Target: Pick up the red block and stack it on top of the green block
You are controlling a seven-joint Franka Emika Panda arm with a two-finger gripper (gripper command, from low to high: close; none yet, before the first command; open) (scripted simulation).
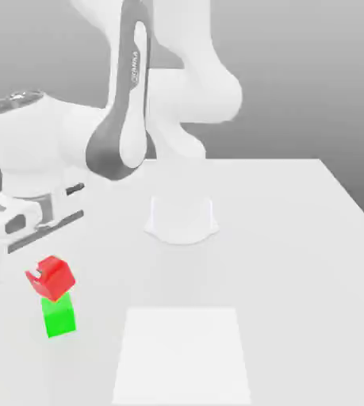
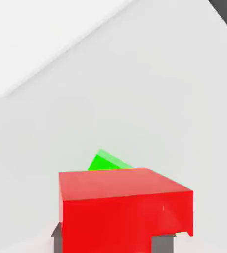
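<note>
Exterior and hand views of the stacking step. The pincer (image 1: 44, 273) is clamped on the red block (image 1: 52, 277), which hangs clear of the table (image 1: 296, 238) near the exterior view's left edge. The green block (image 1: 59, 315) rests on the table directly under it; in the exterior view the red block's lowest corner appears to meet or nearly meet the green block's top face, though whether the two touch cannot be told. The governing relation is vertical alignment: the red block sits a little toward the exterior view's left of the green block's centre and appears tilted and turned, its edges not parallel to the green block's. In the hand view the red block (image 2: 122, 207) lies between the dark fingertips (image 2: 61, 237), and a wedge of the green block (image 2: 108, 162) shows past its far edge, which confirms that the cover is not complete. The likely step in hand is the final approach, and the coming move seems to call for a small shift toward the exterior view's right and a levelling of the held block before release, since a tilted block set off-centre may slide off. A pale square mat (image 1: 183, 353) lies on the table toward the exterior view's right of the blocks, well apart from them, and the arm's round base (image 1: 181, 218) stands behind it.
</note>
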